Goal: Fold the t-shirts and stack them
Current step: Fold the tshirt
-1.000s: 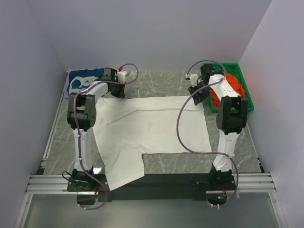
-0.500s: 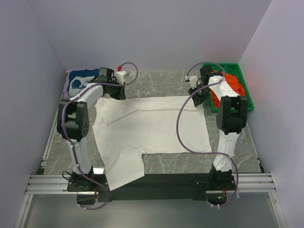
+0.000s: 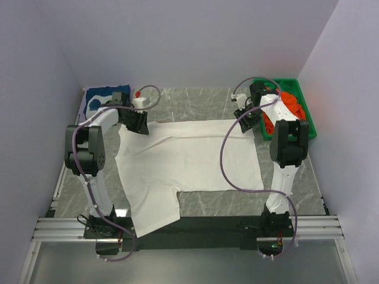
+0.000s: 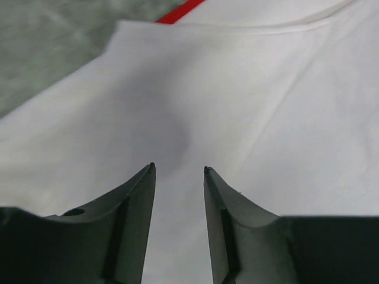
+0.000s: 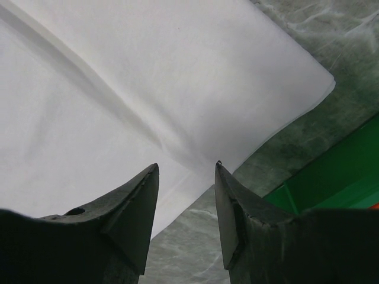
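A white t-shirt (image 3: pixel 189 163) lies spread flat across the middle of the table, one sleeve hanging over the front edge. My left gripper (image 3: pixel 139 124) is open and empty above its far left corner; the left wrist view shows white cloth (image 4: pixel 237 106) under the fingertips and a red strip at the collar (image 4: pixel 177 12). My right gripper (image 3: pixel 250 118) is open and empty above the shirt's far right corner (image 5: pixel 177 89). A navy t-shirt with white graphic (image 3: pixel 100 100) lies at the far left. Red and orange shirts (image 3: pixel 291 106) sit in the green bin.
The green plastic bin (image 3: pixel 308 121) stands at the far right, its wall close to my right gripper, and shows in the right wrist view (image 5: pixel 337 171). Grey marble table (image 3: pixel 195 97) shows behind the shirt. Purple cables loop off both arms.
My left arm has swung left and its gripper has moved slightly left and back toward me from the shirt's far edge. The right arm and the shirt have not moved.
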Controlling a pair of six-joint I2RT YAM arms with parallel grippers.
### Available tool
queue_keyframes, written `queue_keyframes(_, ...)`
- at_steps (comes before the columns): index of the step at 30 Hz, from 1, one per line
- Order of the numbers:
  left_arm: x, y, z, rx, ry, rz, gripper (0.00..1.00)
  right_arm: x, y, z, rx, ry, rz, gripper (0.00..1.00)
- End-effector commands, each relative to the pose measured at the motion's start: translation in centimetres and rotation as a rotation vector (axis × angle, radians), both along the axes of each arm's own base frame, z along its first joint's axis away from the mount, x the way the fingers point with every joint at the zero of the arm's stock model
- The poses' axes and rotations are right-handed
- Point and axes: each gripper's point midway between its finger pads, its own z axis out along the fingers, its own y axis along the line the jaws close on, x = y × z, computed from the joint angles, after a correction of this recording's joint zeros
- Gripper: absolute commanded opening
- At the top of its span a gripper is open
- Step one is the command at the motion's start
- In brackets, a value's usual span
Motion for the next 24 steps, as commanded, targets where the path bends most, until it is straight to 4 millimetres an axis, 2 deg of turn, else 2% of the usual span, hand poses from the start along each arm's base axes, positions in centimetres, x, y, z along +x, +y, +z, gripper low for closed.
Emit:
queue_keyframes(1, 1.9, 3.3, 1.6, 0.048, -0.050, 0.016, 0.45, 0.4, 0.8, 3.2, 0.023, -0.079, 0.004, 0.50)
queue_keyframes(2, 2.8, 3.8, 1.9, 0.061, -0.071, 0.007, 0.46, 0.4, 0.9, 3.1, 0.024, -0.077, 0.003, 0.50)
queue_keyframes(3, 2.9, 4.0, 0.9, 0.067, -0.049, 0.000, 0.46, 0.4, 0.9, 3.2, 0.024, -0.079, 0.003, 0.50)
queue_keyframes(4, 3.3, 4.1, 0.7, 0.073, -0.049, -0.006, 0.46, 0.3, 1.0, 3.0, 0.023, -0.074, 0.003, 0.50)
queue_keyframes(5, 4.2, 5.5, 0.9, 0.089, -0.064, 0.019, 0.47, 0.4, 1.0, 3.0, 0.023, -0.072, 0.003, 0.50)
queue_keyframes(7, 4.8, 6.4, 0.1, 0.097, -0.058, 0.025, 0.48, 0.3, 1.0, 3.0, 0.022, -0.070, -0.001, 0.50)
queue_keyframes(8, 5.3, 6.6, 0.3, 0.103, -0.070, 0.026, 0.48, 0.3, 1.0, 3.0, 0.021, -0.072, 0.000, 0.50)
queue_keyframes(10, 5.5, 6.6, -0.7, 0.102, -0.046, 0.008, 0.49, 0.2, 1.0, 3.0, 0.020, -0.071, -0.003, 0.50)
queue_keyframes(11, 5.8, 6.4, -0.5, 0.095, -0.050, 0.001, 0.49, 0.2, 0.9, 3.0, 0.017, -0.069, -0.005, 0.50)
queue_keyframes(12, 5.8, 6.4, -1.1, 0.088, -0.032, -0.001, 0.49, 0.2, 0.9, 3.1, 0.016, -0.071, -0.007, 0.50)
queue_keyframes(17, 5.6, 6.0, -1.9, 0.073, -0.008, -0.030, 0.48, 0.1, 0.8, 3.0, 0.010, -0.067, -0.012, 0.50)
queue_keyframes(22, 4.3, 5.2, -1.7, 0.036, -0.003, -0.060, 0.46, 0.0, 0.8, 3.0, 0.010, -0.066, -0.018, 0.50)
queue_keyframes(24, 4.2, 5.1, -0.8, 0.031, -0.024, -0.062, 0.46, -0.1, 0.8, 2.9, 0.012, -0.061, -0.019, 0.50)
